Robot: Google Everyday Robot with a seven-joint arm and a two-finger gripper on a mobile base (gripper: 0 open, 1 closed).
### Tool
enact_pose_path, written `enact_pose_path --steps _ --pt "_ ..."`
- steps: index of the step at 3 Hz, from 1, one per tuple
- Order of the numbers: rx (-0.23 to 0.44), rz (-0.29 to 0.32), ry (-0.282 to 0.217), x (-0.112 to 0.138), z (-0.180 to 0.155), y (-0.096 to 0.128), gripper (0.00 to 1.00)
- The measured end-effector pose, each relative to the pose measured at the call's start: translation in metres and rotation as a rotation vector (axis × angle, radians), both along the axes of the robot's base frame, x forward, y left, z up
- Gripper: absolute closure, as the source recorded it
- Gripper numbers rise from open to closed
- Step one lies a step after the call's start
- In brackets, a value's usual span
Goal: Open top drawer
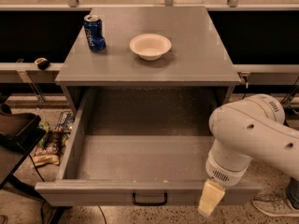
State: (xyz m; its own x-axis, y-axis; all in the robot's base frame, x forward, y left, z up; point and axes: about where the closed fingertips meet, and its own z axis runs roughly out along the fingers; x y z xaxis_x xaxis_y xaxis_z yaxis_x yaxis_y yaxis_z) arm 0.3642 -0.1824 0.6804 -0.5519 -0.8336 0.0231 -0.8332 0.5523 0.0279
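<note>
Camera view: top drawer (140,155) stands pulled far out of the grey cabinet (196,55).
Its deep speckled interior lies open, with a black bar handle (149,199) at the centre of the front panel. A white bowl (150,45) and a blue soda can (94,32) stand on the cabinet. The gripper (209,199) hangs against the panel, right of the handle; spread or pressed together, I cannot tell.

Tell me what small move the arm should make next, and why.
Probably draw the hand back and up, clear of the top drawer. The drawer is pulled far out, with its whole speckled floor exposed, so the opening looks done. The hand hangs against the front panel, right of the black handle and not on it, so nothing seems left to pull.
</note>
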Motion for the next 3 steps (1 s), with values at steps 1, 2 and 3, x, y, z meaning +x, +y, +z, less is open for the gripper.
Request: enact_pose_path --steps 1,2,3 --pt "0.0 0.0 0.0 0.0 0.0 0.0 0.0" --pt "-0.095 0.013 -0.098 0.003 0.081 0.009 0.0" --pt "-0.177 0.026 -0.157 0.005 0.154 0.019 0.0"
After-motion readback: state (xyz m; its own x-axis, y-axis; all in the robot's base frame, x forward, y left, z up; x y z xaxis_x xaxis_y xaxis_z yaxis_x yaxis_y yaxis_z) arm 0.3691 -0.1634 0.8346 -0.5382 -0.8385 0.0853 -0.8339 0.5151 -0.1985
